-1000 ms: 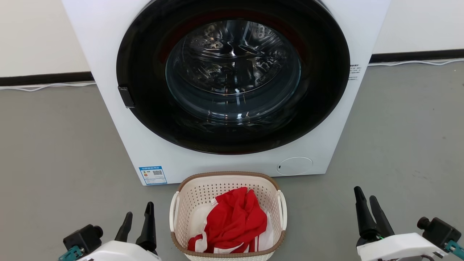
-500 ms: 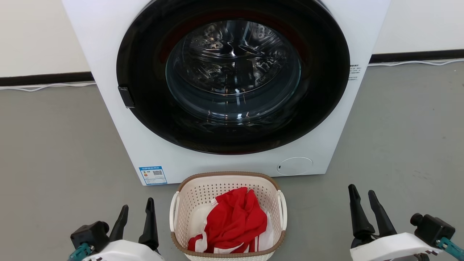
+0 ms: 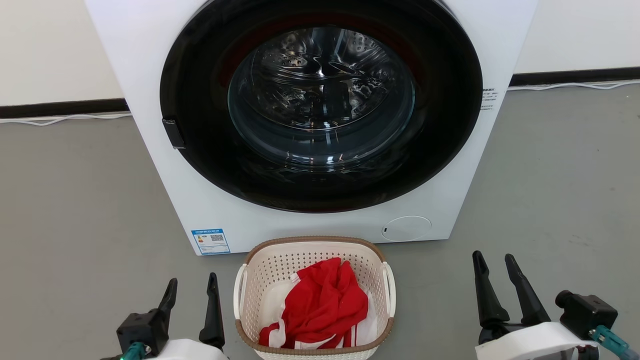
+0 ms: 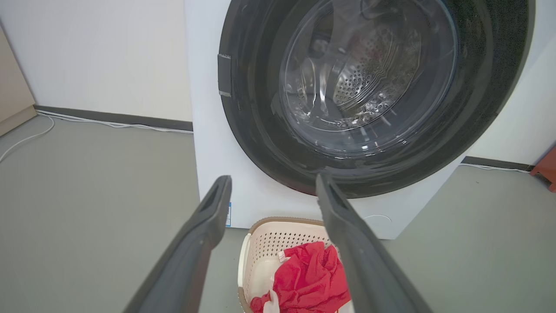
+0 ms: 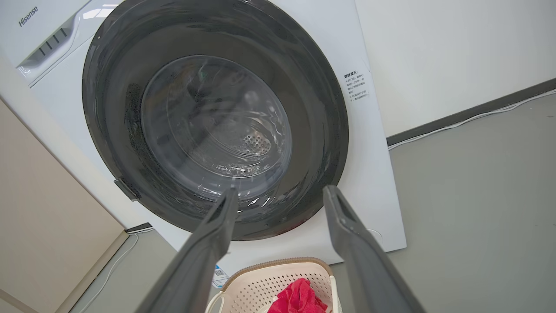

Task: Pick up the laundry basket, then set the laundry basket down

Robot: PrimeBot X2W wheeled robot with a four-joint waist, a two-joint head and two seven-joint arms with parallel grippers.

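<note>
The laundry basket (image 3: pixel 260 280), cream-white and perforated with a brown rim and white side handles, stands on the grey floor right in front of the washing machine. It holds a red and white garment (image 3: pixel 325 305). My left gripper (image 3: pixel 192 282) is open just left of the basket, its inner finger close to the left handle (image 3: pixel 239 295) without touching it. My right gripper (image 3: pixel 494 261) is open well to the basket's right, apart from it. In both wrist views the basket (image 4: pixel 269 243) (image 5: pixel 269 278) shows low down between open fingers (image 4: pixel 204 230) (image 5: pixel 347 230).
The white washing machine (image 3: pixel 150 60) with its closed round dark door (image 3: pixel 320 105) rises directly behind the basket. A wall with a dark baseboard and a white cable (image 3: pixel 65 119) runs behind. A beige cabinet (image 5: pixel 47 217) stands left of the machine. Open grey floor (image 3: pixel 75 200) lies on both sides.
Both grippers have drifted inward toward the basket. The left gripper's fingers have turned more upright and its wrist has sunk lower in the picture. The basket has not moved.
</note>
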